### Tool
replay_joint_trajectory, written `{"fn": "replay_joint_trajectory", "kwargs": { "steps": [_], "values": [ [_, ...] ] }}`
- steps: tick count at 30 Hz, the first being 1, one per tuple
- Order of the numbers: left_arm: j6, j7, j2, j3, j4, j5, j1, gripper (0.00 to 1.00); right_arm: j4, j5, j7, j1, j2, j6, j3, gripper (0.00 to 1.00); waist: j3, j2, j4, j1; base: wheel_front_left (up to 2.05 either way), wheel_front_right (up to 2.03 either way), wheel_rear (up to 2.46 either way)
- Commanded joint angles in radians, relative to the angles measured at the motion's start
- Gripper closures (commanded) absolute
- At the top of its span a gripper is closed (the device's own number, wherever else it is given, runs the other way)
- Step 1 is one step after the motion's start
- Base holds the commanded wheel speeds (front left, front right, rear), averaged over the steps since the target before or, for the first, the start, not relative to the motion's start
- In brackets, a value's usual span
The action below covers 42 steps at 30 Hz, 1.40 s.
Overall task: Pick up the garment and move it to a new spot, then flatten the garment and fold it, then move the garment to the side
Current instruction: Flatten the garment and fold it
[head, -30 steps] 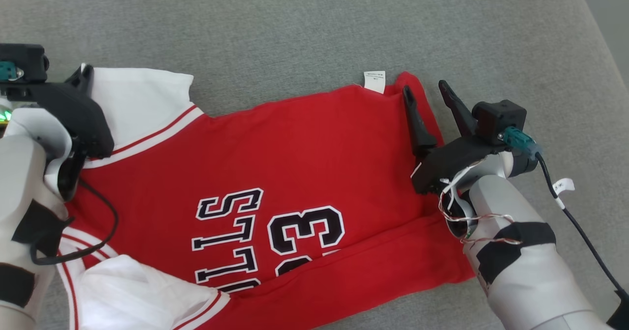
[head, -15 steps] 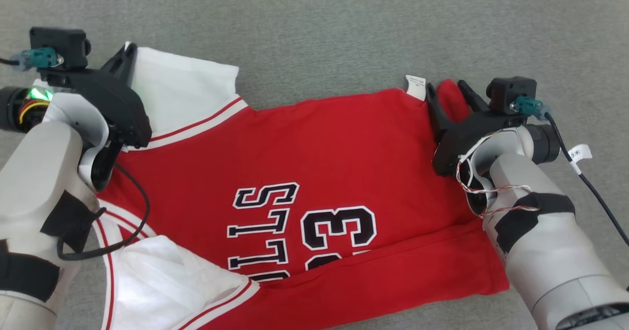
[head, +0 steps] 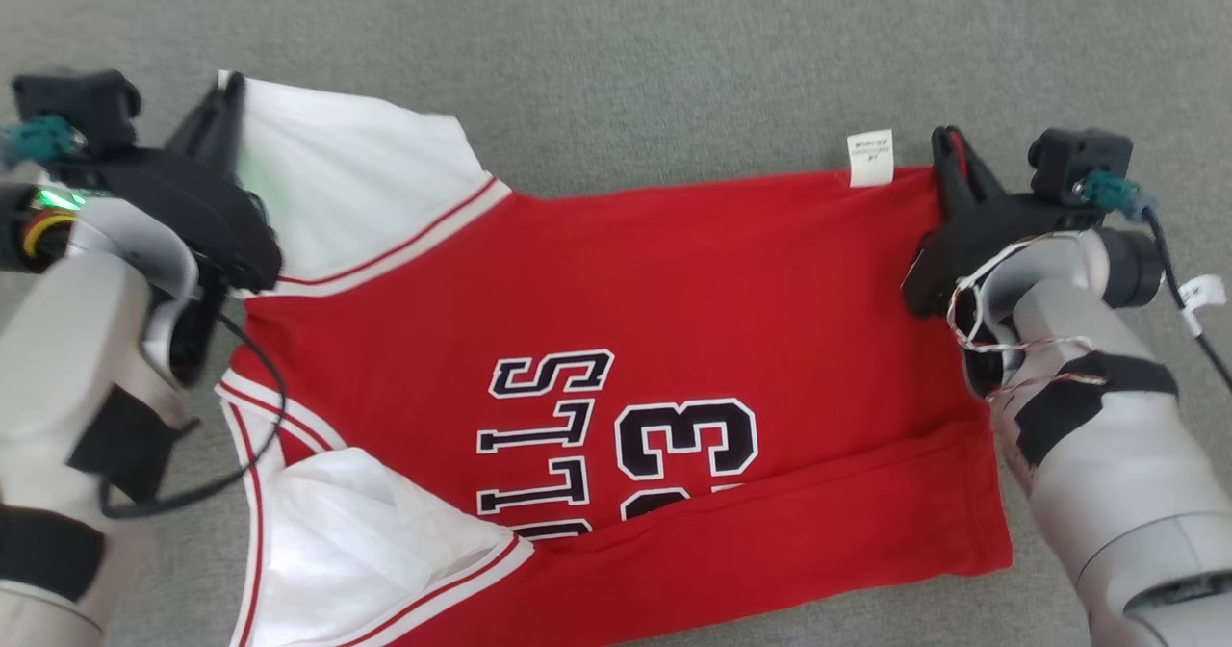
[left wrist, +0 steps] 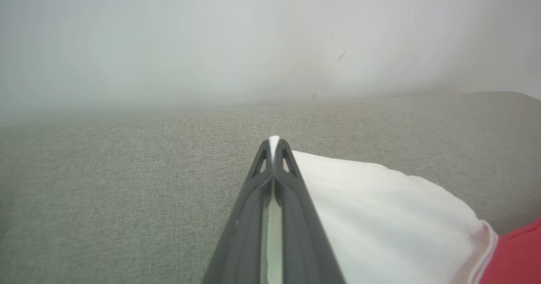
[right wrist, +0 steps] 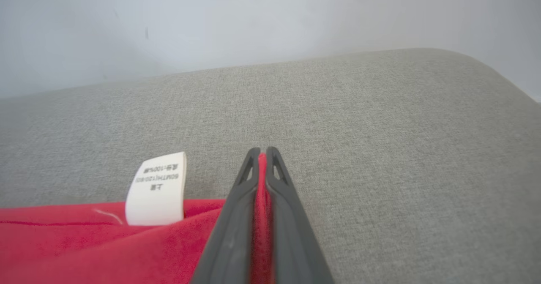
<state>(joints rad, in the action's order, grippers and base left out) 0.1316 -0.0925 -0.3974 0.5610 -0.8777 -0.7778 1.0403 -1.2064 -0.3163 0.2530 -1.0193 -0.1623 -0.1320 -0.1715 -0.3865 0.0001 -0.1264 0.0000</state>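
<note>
While the red shirt (head: 731, 281) lies spread, print up, on the grey surface (head: 674, 60), my left fingers (head: 219, 117) are clamped shut on the edge of its white sleeve (head: 356, 175) at the far left, and my right fingers (head: 955, 173) pinch the red corner of its hem, just beside the white label (head: 870, 158).

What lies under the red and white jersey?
The grey fabric surface shows all around the jersey, so it rests on that. Its lower red strip is folded over the print. Anything else beneath is hidden by the cloth.
</note>
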Motion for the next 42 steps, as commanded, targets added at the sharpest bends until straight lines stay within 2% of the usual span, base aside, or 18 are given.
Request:
{"fn": "replay_joint_trajectory", "kwargs": {
  "steps": [1,7,15,25,30,42],
  "values": [
    [-0.002,-0.018,0.007,0.009,0.013,-0.007,-0.028,1.00,0.003,-0.014,0.007,0.030,0.006,0.002,0.004,1.00,0.026,-0.0001,0.017,0.0000,0.00,0.00,0.00],
    [-0.002,-0.084,0.019,0.040,0.090,-0.059,-0.116,1.00,0.051,-0.059,0.013,0.114,-0.002,0.002,-0.009,1.00,0.085,-0.0001,0.046,0.0000,0.00,0.00,0.00],
    [-0.005,-0.153,0.000,0.034,0.251,-0.106,-0.302,1.00,0.261,-0.153,0.012,0.326,-0.068,0.002,-0.007,1.00,0.174,-0.0001,0.094,0.0000,0.00,0.00,0.00],
    [-0.079,-0.172,-0.001,-0.008,0.469,-0.096,-0.605,1.00,0.494,-0.225,0.012,0.601,-0.104,0.002,0.011,1.00,0.216,-0.0001,0.129,0.0000,0.00,0.00,0.00],
    [-0.101,-0.174,0.024,-0.048,0.526,-0.081,-0.722,1.00,0.540,-0.238,0.012,0.681,-0.109,0.002,0.028,1.00,0.230,-0.0001,0.132,0.0000,0.00,0.00,0.00],
    [-0.102,-0.173,0.108,-0.098,0.543,-0.034,-0.877,1.00,0.602,-0.259,0.012,0.808,-0.106,0.002,0.085,1.00,0.266,-0.0001,0.142,0.0000,0.00,0.00,0.00]
  ]
}}
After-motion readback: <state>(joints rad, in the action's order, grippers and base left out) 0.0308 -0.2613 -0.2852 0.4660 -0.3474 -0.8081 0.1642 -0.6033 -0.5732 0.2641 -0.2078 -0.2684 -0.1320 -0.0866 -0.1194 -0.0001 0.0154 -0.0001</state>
